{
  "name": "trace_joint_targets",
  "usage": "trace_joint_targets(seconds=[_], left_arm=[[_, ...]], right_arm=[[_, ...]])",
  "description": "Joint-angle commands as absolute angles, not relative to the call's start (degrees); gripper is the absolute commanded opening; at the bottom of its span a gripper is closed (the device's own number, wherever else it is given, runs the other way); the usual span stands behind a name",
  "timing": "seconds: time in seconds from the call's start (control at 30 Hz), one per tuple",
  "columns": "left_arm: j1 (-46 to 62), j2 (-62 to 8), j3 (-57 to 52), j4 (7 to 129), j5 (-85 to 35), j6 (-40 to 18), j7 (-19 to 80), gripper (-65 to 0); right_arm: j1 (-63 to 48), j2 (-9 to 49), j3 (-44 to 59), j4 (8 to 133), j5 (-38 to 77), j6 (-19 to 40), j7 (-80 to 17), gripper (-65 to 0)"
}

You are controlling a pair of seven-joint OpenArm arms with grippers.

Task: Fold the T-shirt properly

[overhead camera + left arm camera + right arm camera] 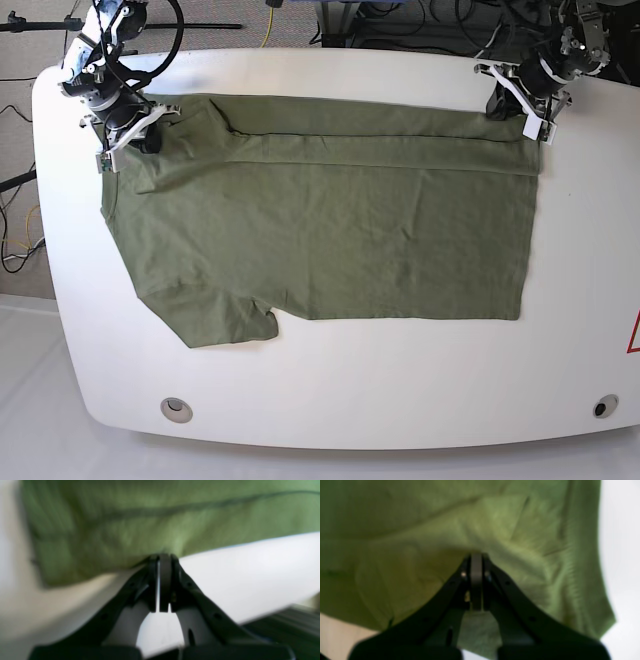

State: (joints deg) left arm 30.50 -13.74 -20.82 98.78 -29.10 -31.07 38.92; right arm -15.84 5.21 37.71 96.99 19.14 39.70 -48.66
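The white table (300, 400) carries the olive-green T-shirt (330, 240), spread flat across its middle with a sleeve at the near edge. One long strip along the far edge is already turned over onto the body, seen as a straight band between the two grippers. That first lengthwise fold is judged started or half done; the near side, the sleeve and the crosswise folds are all left.

The left gripper (163, 556) is seen with jaws pressed nearly together, only a thin slit between the pads, and the cloth edge lies below their empty tips. Ahead of the jaws the shirt fills the view; to one side of them bare table is seen. The right gripper (476, 555) is likewise closed, pads together, with cloth bunched below the tips and spreading ahead of and beneath the jaws.

The overall layout, the folded band and the unfolded sleeve are shown only by the base view, where the jaws themselves are too small to judge. The closed jaws are shown only by the wrist views, both blurred. A dark seam line ahead of the left jaws is picked up in the left wrist view and the base view.
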Motion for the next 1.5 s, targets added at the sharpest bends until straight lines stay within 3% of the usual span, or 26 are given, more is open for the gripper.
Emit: trace_joint_targets(seconds=[0.0,0.2,0.27,0.4,0.47,0.6,1.0,1.47], left_arm=[[30.0,-14.6,-21.4,98.7,-29.5,-31.1,38.6,-65.0],[30.2,-14.4,-22.9,100.5,-30.8,-31.1,41.3,-64.8],[30.4,-14.4,-23.2,101.2,-31.0,-31.1,41.8,-57.3],[30.6,-14.4,-23.7,101.9,-31.1,-31.0,41.8,-49.2],[30.5,-14.2,-22.6,101.4,-29.7,-31.1,40.4,-51.9],[30.1,-13.9,-22.5,100.9,-28.2,-31.2,37.3,-65.0],[29.3,-11.5,-22.3,99.0,-23.5,-30.3,35.8,-65.0],[28.4,-13.9,-22.5,100.1,-25.0,-30.0,37.6,-65.0]], right_arm=[[-15.7,6.3,37.8,97.2,20.1,40.0,-47.6,-65.0],[-15.3,6.7,38.1,96.4,20.5,40.0,-47.1,-65.0],[-15.3,6.6,38.3,96.5,20.6,40.0,-47.2,-65.0],[-15.5,6.5,38.6,96.9,20.7,40.0,-47.2,-65.0],[-15.9,6.2,38.6,97.4,20.1,40.0,-47.0,-65.0],[-15.9,6.2,38.7,97.5,20.1,40.0,-46.9,-65.0],[-15.4,5.9,38.0,97.1,19.9,40.0,-46.0,-65.0],[-15.4,5.6,37.5,96.6,19.7,40.0,-45.1,-65.0]])
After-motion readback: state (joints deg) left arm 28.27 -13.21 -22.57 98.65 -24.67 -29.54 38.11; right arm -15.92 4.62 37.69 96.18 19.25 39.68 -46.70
